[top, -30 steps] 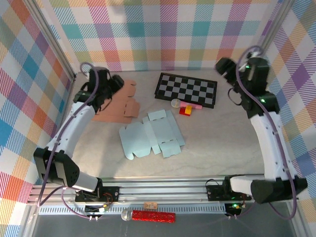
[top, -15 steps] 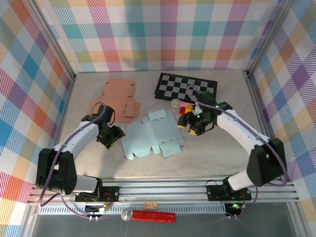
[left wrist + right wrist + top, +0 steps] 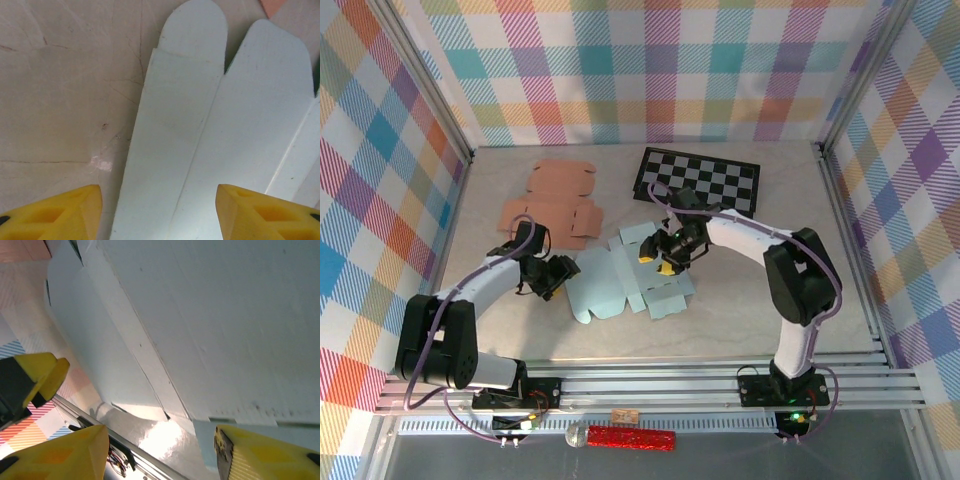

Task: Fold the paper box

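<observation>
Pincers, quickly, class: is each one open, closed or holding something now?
Left pincer: open, over the blue paper box, holding nothing.
Right pincer: open, holding nothing.

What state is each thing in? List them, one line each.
Blue box: unfolded, lying flat on the table.
Orange box: unfolded, lying flat.
Checkerboard: lying flat.
Left gripper: open, at the blue box's left flaps.
Right gripper: open, close over the blue box.
</observation>
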Controlling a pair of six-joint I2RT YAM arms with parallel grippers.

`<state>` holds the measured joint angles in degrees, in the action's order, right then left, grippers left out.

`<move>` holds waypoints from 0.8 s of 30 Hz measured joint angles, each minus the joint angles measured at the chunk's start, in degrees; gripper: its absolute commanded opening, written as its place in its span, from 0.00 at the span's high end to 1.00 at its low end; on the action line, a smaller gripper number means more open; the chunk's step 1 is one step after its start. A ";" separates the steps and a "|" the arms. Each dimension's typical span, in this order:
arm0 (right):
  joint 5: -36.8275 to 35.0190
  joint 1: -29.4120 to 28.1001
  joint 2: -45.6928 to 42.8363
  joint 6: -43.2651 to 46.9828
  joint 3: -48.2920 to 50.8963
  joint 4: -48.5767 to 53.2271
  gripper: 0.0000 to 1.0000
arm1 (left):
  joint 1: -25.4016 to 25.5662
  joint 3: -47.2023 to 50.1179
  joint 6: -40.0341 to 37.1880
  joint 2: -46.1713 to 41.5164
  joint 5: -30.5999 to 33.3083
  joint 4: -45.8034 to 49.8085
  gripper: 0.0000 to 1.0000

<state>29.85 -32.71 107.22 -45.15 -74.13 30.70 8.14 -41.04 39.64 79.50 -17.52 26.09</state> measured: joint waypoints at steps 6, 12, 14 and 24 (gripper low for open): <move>0.76 0.00 3.89 -0.57 -0.79 -1.18 0.44 | -0.24 2.34 0.00 1.20 -2.08 -4.13 0.39; 0.83 0.00 6.82 -0.57 -0.85 -1.11 0.46 | -0.63 4.44 0.28 1.31 -3.96 -7.23 0.38; 0.85 0.00 7.21 -0.57 -0.85 -1.14 0.47 | -0.98 5.27 0.94 0.96 -4.85 -8.33 0.38; 0.81 0.00 7.89 -0.52 -0.85 -1.05 0.48 | -1.16 7.78 3.30 -1.29 -7.50 -14.25 0.40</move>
<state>30.65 -32.71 115.11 -45.67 -74.98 29.65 6.98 -33.26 42.94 78.22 -25.02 11.84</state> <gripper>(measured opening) 0.517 0.603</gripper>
